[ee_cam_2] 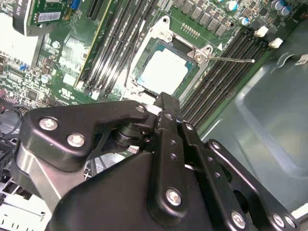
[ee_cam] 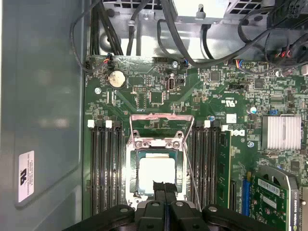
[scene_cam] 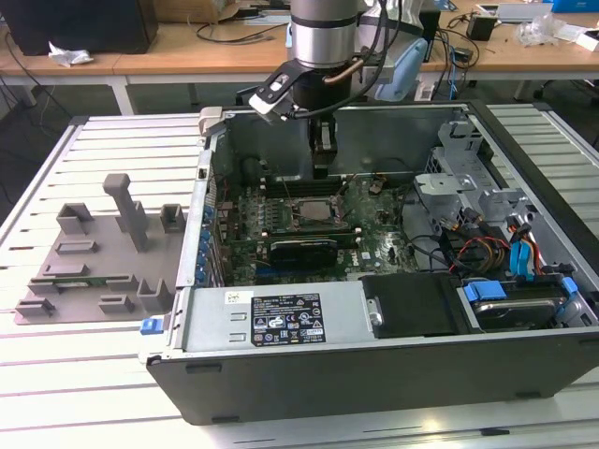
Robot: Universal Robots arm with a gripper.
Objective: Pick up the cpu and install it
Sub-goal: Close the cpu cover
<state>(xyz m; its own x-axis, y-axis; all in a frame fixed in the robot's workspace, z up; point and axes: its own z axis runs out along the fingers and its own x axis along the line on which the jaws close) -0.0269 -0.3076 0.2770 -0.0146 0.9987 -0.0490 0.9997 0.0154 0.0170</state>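
We note the gripper (ee_cam: 164, 186) with its fingers pressed together, holding nothing. The cpu (ee_cam: 156, 174) lies flat in the socket (ee_cam: 131, 177), straight below the fingertips; we cannot tell if they touch.

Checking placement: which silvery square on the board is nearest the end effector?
The smooth cpu inside the socket; the finned heatsink sits farther off.

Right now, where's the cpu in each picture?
Exterior view: the cpu lies mid-case, under the gripper.
First wrist view: it is the bright square just past the gripper.
Second wrist view: it is the bright square beyond the gripper.
Shared landmark: the gripper, right by the cpu.
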